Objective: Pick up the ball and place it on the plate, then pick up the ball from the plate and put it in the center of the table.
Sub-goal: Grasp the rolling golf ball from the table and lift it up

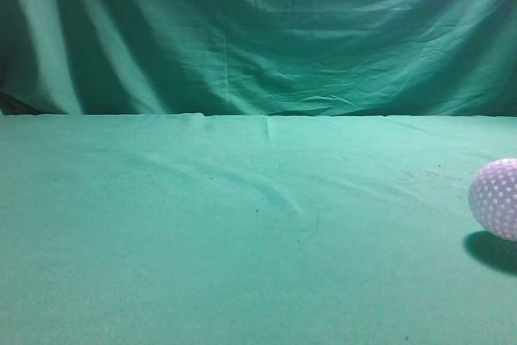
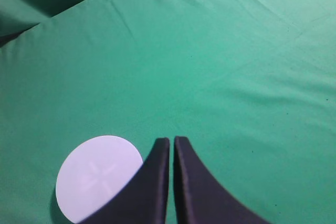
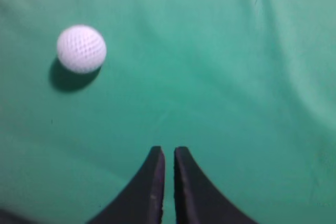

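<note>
The small white dimpled ball [image 1: 496, 198] lies on the green table [image 1: 242, 224] at the right edge of the exterior view, partly cut off. It also shows in the right wrist view [image 3: 81, 49], up and to the left of my right gripper [image 3: 168, 153], which is shut and empty above the cloth. In the left wrist view a pale round plate [image 2: 97, 177] lies flat on the cloth, just left of my left gripper [image 2: 171, 142], which is shut and empty. The left finger hides the plate's right edge. Neither gripper shows in the exterior view.
A draped green curtain [image 1: 258, 30] hangs behind the table. The cloth has shallow wrinkles near the middle [image 1: 283, 199]. The table's far edge [image 2: 68, 11] shows at the upper left of the left wrist view.
</note>
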`<state>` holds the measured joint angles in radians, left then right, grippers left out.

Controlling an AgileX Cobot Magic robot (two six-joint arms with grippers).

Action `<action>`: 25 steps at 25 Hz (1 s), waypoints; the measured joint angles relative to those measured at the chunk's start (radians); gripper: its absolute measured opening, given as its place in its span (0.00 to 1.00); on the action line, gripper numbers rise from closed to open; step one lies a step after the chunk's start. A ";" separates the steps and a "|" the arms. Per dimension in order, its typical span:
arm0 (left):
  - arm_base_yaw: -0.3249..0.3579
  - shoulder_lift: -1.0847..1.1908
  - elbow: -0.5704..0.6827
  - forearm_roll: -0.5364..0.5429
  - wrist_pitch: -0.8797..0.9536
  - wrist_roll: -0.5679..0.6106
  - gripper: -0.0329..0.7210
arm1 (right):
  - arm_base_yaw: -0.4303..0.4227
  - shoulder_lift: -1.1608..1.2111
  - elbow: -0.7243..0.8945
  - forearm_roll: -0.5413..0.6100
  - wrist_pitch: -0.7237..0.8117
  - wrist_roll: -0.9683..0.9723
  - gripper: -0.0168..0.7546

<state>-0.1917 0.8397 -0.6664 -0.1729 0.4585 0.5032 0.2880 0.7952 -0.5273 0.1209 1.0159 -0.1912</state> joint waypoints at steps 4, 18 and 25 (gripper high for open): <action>0.000 0.000 0.000 0.000 0.000 -0.001 0.04 | 0.014 0.082 -0.062 0.022 0.017 0.004 0.09; 0.000 0.000 0.000 0.000 0.000 -0.001 0.04 | 0.294 0.402 -0.156 -0.044 -0.085 0.096 0.09; 0.000 0.000 0.000 0.000 0.000 -0.001 0.04 | 0.302 0.545 -0.246 -0.058 -0.122 0.141 0.27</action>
<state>-0.1917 0.8397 -0.6664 -0.1729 0.4585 0.5023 0.5901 1.3406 -0.7738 0.0633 0.8941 -0.0506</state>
